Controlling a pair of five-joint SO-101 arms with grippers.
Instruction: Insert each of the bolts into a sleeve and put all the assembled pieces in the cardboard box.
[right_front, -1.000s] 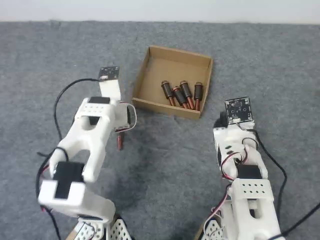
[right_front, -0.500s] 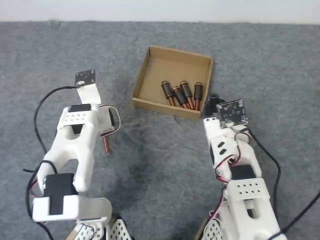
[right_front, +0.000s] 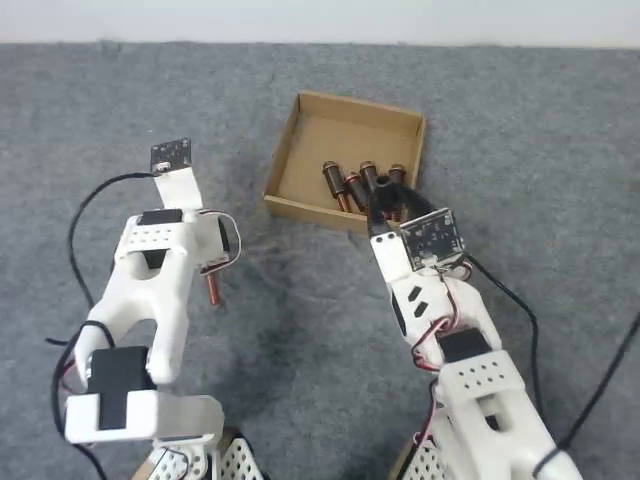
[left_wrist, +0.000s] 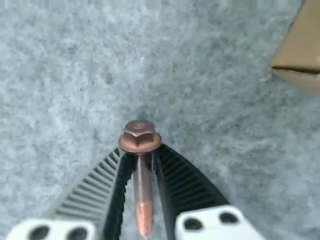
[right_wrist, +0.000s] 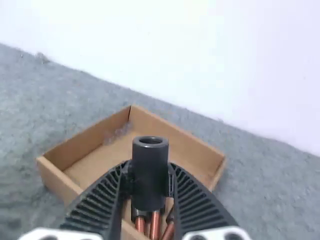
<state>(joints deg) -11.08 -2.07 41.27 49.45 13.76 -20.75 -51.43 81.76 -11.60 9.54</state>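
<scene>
Copper bolt and dark sleeve both held, not yet joined

Four assembled pieces (right_front: 360, 186) lie side by side in the cardboard box (right_front: 284, 150). Left gripper (left_wrist: 141, 153) is clamped on a bolt (left_wrist: 142, 142) by its shank, head outward, over the grey mat (right_front: 300, 330) and apart from the box. Right gripper (right_wrist: 149, 168) grips a sleeve (right_wrist: 150, 150) upright at the box's near wall. Judged left to do: mate this pair, then box it

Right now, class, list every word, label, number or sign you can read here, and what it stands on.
None can be read.
The box has plain cardboard walls.
Any marks on the bolt head are too blurred to read.
The sleeve shows none.
Print on the left board and right board, if any, is too small to read.
</scene>
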